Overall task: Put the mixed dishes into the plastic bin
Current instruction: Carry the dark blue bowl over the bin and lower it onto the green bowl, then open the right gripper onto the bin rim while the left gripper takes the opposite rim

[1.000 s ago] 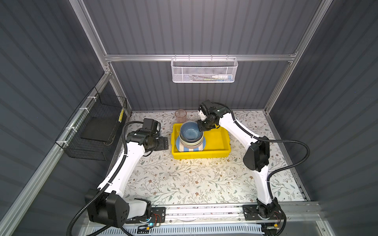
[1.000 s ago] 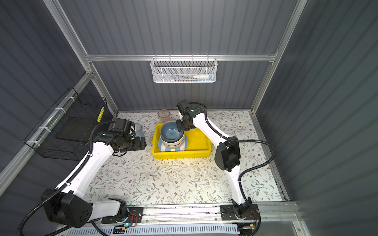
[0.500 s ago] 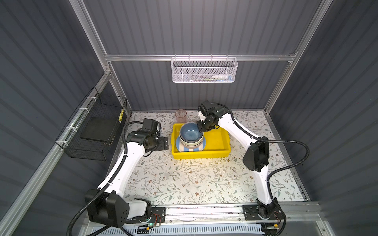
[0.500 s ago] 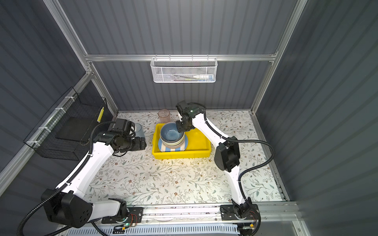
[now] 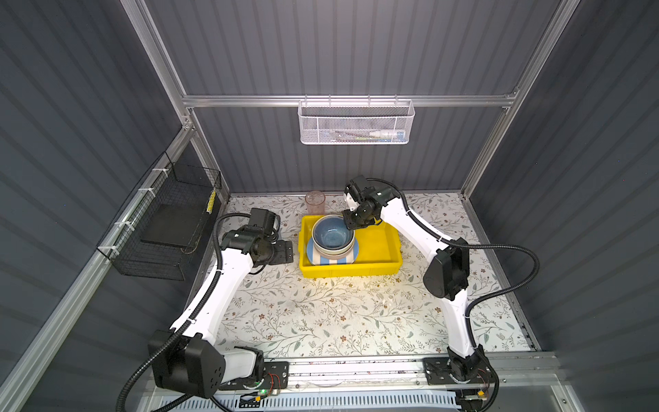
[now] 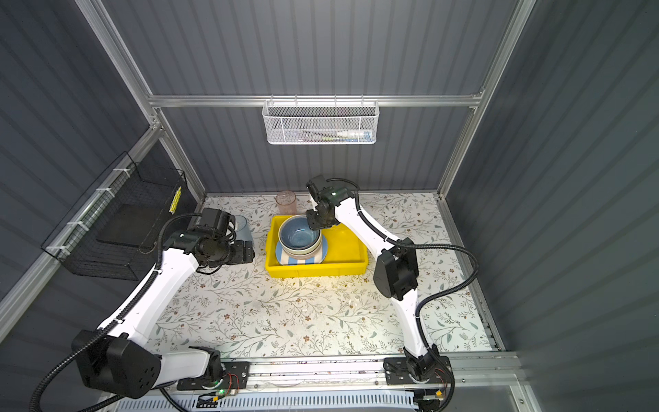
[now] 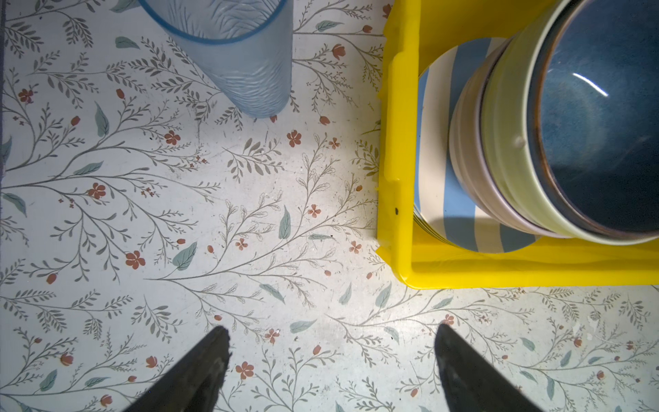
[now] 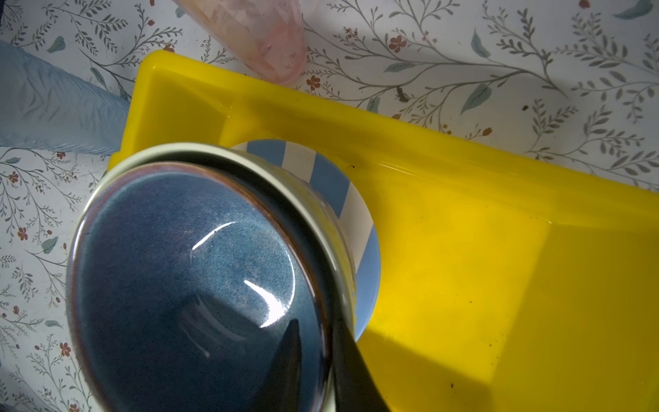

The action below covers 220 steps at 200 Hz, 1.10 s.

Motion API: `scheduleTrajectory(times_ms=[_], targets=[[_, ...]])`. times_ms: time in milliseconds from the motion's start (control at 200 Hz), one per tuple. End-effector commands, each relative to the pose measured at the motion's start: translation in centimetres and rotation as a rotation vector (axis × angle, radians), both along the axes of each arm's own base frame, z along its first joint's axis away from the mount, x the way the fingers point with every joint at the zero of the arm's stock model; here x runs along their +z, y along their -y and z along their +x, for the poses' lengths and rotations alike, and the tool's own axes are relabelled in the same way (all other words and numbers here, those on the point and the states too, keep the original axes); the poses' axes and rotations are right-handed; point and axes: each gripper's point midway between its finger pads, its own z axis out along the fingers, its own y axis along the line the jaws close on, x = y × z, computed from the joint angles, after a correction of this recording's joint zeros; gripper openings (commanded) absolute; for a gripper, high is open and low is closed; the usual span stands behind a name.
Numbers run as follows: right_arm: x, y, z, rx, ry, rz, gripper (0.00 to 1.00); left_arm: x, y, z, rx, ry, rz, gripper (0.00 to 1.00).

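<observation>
1. My right hand [image 8: 315, 339] is down at the blue bowl [image 8: 185, 278]. One finger sits inside the bowl and the other outside its rim.
2. The gap between those fingers is narrow. From the wrist camera I cannot tell whether they pinch the rim or merely straddle it.
3. The blue bowl is nested in the pale green bowl [image 7: 513, 142], which sits in the lilac bowl [image 7: 467, 142].
4. That stack rests on the striped plate [image 7: 442, 199], which lies flat in the left end of the yellow bin [image 5: 378, 246].
5. My left hand [image 7: 331, 328] hangs over the bare tabletop [image 5: 321, 314] just left of the bin. Its fingers are spread wide with nothing between them.
6. The blue tumbler [image 7: 246, 64] stands upright on the tabletop left of the bin, outside it and near my left hand.
7. The pink tumbler [image 5: 315, 202] stands on the tabletop just behind the bin's far left corner, also outside it.
</observation>
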Motion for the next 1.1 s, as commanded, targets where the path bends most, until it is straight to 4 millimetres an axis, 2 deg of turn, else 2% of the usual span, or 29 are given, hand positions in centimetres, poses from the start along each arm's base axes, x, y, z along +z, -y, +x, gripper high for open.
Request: scheduleTrajectory(times_ms=[0,205,350,500,635,735,841,991,1096], targets=[[1.3,-1.0,-0.1,0.015,0.026,0.033,0.24,0.1,-0.6,-0.8,0.000,-0.001,0.014,0.91],[2.8,-0.9,-0.3,0.019,0.048,0.046,0.29,-0.1,-0.5,-0.8,0.003,-0.002,0.009,0.91],[5.3,-0.2,-0.7,0.019,0.097,0.063,0.42,-0.1,-0.3,-0.7,0.002,0.000,-0.002,0.90],[8.1,1.3,-1.4,0.008,0.149,0.091,0.53,-0.6,0.1,-0.2,-0.002,-0.009,-0.014,0.87],[9.5,3.7,-2.2,-0.029,0.177,0.128,0.63,-1.2,0.7,0.5,-0.015,-0.015,-0.040,0.84],[9.1,6.4,-2.8,-0.074,0.167,0.140,0.66,-1.7,1.1,1.0,-0.024,-0.024,-0.050,0.82],[7.8,9.7,-3.5,-0.129,0.139,0.130,0.67,-2.1,1.7,1.6,-0.043,-0.037,-0.065,0.80],[4.5,14.7,-5.3,-0.227,0.079,0.096,0.65,-3.0,3.0,2.1,-0.091,-0.066,-0.113,0.76],[2.4,16.8,-6.5,-0.278,0.040,0.112,0.62,-3.9,3.1,2.4,-0.092,-0.079,-0.111,0.75]])
